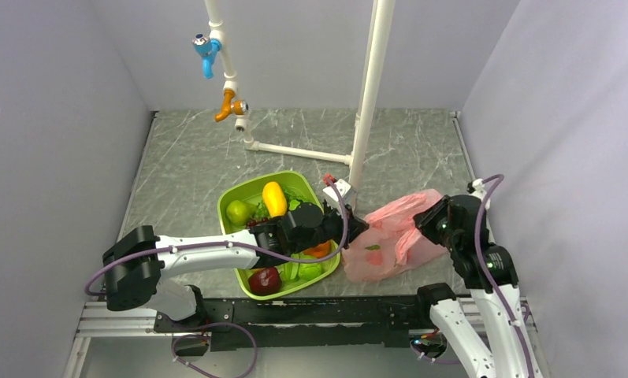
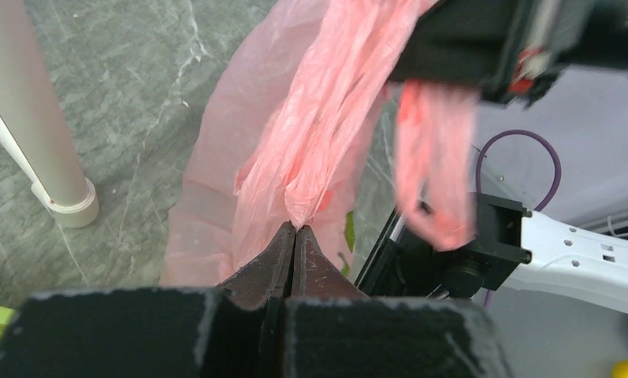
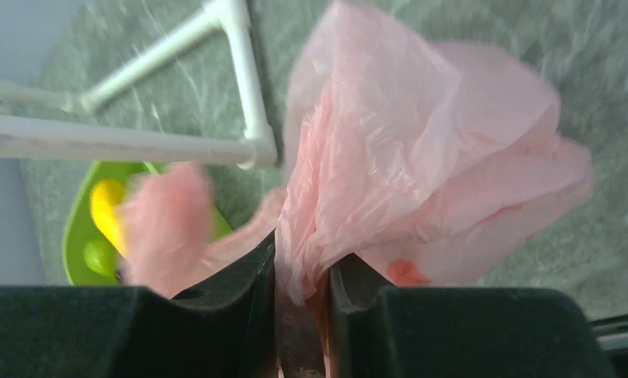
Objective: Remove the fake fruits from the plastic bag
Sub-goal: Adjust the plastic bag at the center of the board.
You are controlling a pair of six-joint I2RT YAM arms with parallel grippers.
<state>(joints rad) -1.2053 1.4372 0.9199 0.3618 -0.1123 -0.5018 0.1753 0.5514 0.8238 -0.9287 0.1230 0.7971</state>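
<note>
The pink plastic bag (image 1: 389, 236) is held up above the table right of the green tray, stretched between both grippers. My left gripper (image 1: 360, 227) is shut on a fold of its left edge, seen close in the left wrist view (image 2: 296, 229) with the bag (image 2: 318, 118) rising ahead. My right gripper (image 1: 421, 223) is closing on bunched film at its right side (image 3: 302, 272); the bag (image 3: 421, 157) balloons above the jaws. A loop handle (image 2: 436, 181) hangs loose. Fake fruits are in the green tray; the bag looks empty, with a reddish patch (image 3: 405, 272) on the film.
The green tray (image 1: 239, 193) holds a yellow mango (image 1: 274, 198), a light green fruit (image 1: 238, 211), a dark maroon apple (image 1: 265, 279) and an orange (image 1: 318, 250). A white pipe post (image 1: 366, 102) stands just behind the bag. Grey walls close in on both sides.
</note>
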